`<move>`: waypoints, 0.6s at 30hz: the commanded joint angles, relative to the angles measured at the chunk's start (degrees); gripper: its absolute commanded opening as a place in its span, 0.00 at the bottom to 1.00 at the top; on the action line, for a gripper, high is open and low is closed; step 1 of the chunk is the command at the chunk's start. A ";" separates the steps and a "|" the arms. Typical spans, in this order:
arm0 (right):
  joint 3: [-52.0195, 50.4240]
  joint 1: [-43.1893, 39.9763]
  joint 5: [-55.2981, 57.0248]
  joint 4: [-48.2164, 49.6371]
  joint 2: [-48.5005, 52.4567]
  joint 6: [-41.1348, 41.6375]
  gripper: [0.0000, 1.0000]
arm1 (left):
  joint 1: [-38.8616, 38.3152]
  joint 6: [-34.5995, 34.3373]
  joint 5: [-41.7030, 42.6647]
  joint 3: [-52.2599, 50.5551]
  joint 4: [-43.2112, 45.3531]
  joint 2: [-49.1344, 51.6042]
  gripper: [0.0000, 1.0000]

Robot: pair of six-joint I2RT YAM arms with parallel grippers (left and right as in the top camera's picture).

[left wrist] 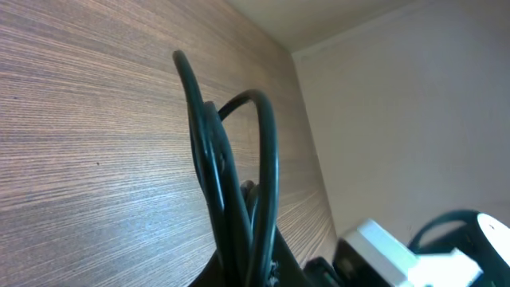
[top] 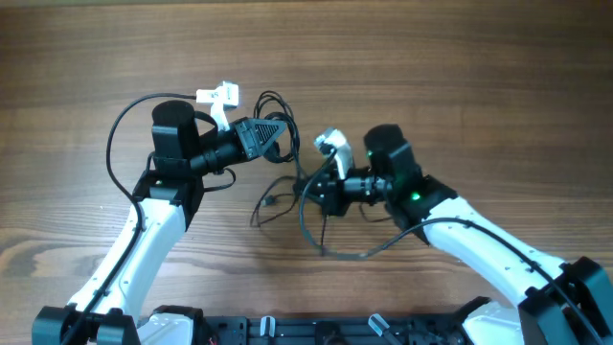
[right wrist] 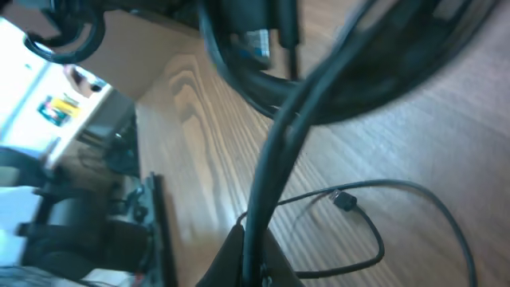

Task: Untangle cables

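As you look down from overhead, the wooden surface (top: 460,57) fills the view and both arms reach in from the near edge, left and right. On the left, the left gripper (top: 281,132) is closed on the cables (top: 276,103). It pinches a bundle of thin black loops that stick out past its tip toward the far side of the surface. From the left wrist camera you see those loops rising out of the clamped jaws, dark against the wood grain.

Moving to the middle, loose black strands trail from that bundle down onto the surface between the two grippers. One thin strand curls across the wood and ends in a small dark plug (right wrist: 344,199) lying flat.

Just to the right of those strands, the right gripper (top: 308,187) is also clamped shut on the cables. Its wrist camera shows a black cord running up from between the jaws, blurred because it is so close to the lens. The two grippers sit near each other but apart, joined only by the cables.
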 commanded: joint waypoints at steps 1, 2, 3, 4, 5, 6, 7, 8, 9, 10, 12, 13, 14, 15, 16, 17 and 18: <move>0.22 -5.01 -7.54 -2.47 -3.50 4.70 0.04 | 0.15 2.62 -0.11 0.15 0.15 -0.94 0.04; 0.24 -5.99 -7.54 -3.39 -4.42 4.66 0.04 | 0.07 2.62 -0.07 0.15 0.17 -0.94 0.04; 0.24 -7.04 -7.50 -4.26 -5.86 4.63 0.04 | -0.44 3.48 0.63 0.15 0.37 -0.94 0.04; 0.24 -7.50 -7.41 -4.39 -7.10 4.66 0.04 | -1.14 5.81 1.99 0.15 0.76 -0.94 0.04; 0.26 -7.58 -7.08 -4.37 -8.00 4.63 0.04 | -1.88 7.54 2.97 0.15 1.05 -0.94 0.04; 0.33 -7.56 -6.16 -4.42 -8.90 4.68 0.04 | -2.67 8.72 3.69 0.15 1.33 -0.94 0.04; 0.33 -7.56 -5.25 -4.42 -9.62 4.70 0.04 | -3.32 8.72 4.00 0.15 1.60 -0.94 0.04; 0.33 -7.56 -3.32 -4.72 -10.34 4.70 0.04 | -4.17 8.70 4.02 0.15 2.21 -0.94 0.04; 0.33 -7.56 -2.01 -5.11 -10.60 4.68 0.04 | -4.92 8.70 4.02 0.15 2.99 -0.94 0.04; 0.33 -7.56 0.33 -5.99 -10.64 4.68 0.04 | -5.88 8.72 4.02 0.15 4.35 -0.94 0.04; 0.33 -7.56 2.93 -7.78 -10.64 4.68 0.04 | -8.28 8.72 4.02 0.15 8.15 -0.94 0.04; 0.33 -7.56 3.21 -8.26 -10.64 4.59 0.04 | -9.42 8.72 4.02 0.15 9.99 -0.94 0.04; 0.33 -7.58 3.23 -8.31 -10.64 4.61 0.04 | -11.08 9.25 4.09 0.15 11.30 -0.94 0.04; 0.33 -7.58 3.50 -8.20 -10.64 4.68 0.04 | -11.87 10.56 4.70 0.15 11.37 -0.94 0.04; 0.33 -7.58 4.11 -8.20 -10.64 4.70 0.04 | -12.74 11.91 5.84 0.15 11.28 -0.94 0.04; 0.33 -7.58 4.70 -8.22 -10.64 4.68 0.04 | -13.44 12.24 6.67 0.15 11.13 -0.94 0.04; 0.35 -7.58 4.70 -8.17 -10.64 4.70 0.04 | -14.25 13.31 7.96 0.15 10.88 -0.94 0.04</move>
